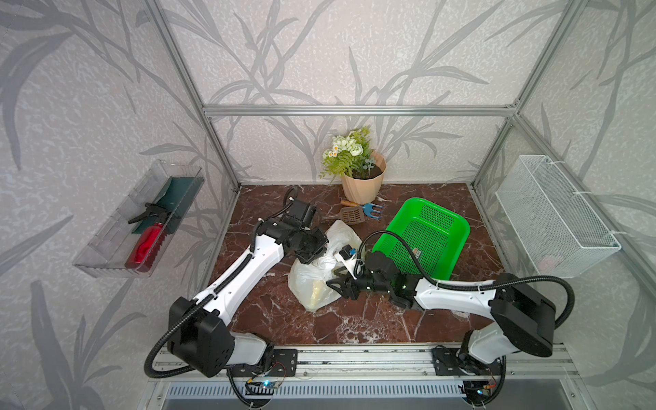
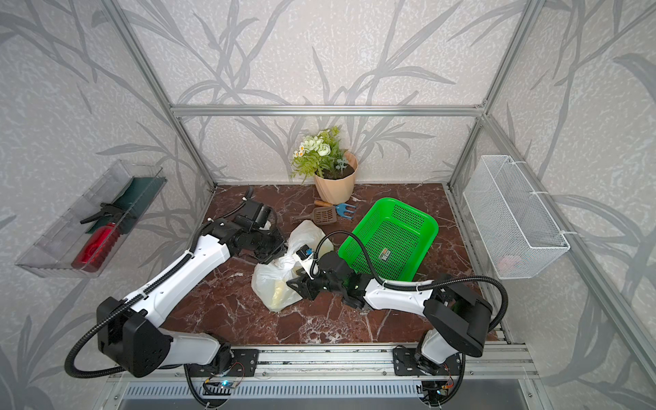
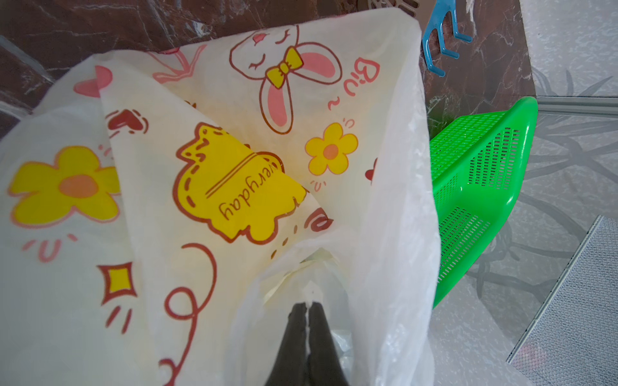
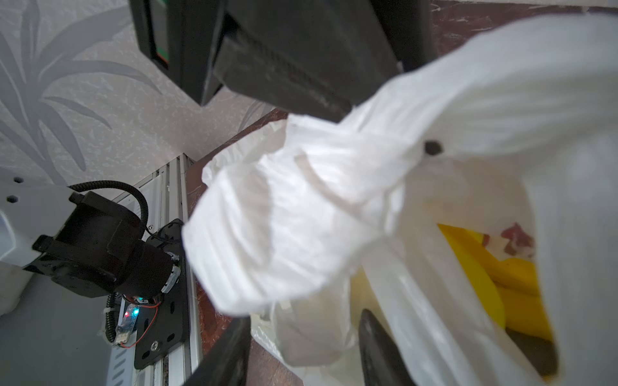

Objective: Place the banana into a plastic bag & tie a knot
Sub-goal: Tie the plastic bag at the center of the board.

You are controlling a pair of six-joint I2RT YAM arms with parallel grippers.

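Note:
The white plastic bag (image 1: pixel 309 282) with yellow and pink cartoon prints (image 3: pixel 200 167) lies crumpled at the middle of the marble table in both top views (image 2: pixel 271 285). The yellow banana (image 4: pixel 485 277) lies inside it and shows faintly through the film (image 1: pixel 317 291). My left gripper (image 3: pixel 307 304) is shut on a fold of the bag's upper film and holds it up (image 1: pixel 312 256). A bunched white handle strip (image 4: pixel 301 207) hangs from that grip. My right gripper (image 4: pixel 306 317) is open, its jaws either side of loose bag film (image 1: pixel 332 277). A knot is not in view.
A green perforated basket (image 1: pixel 422 238) leans just right of the bag, close behind my right arm. A flower pot (image 1: pixel 362 181), a brown scoop (image 1: pixel 351 214) and a blue rake (image 1: pixel 372 209) stand at the back. A wire basket (image 1: pixel 553 216) hangs on the right wall and a clear tray (image 1: pixel 142 227) on the left wall.

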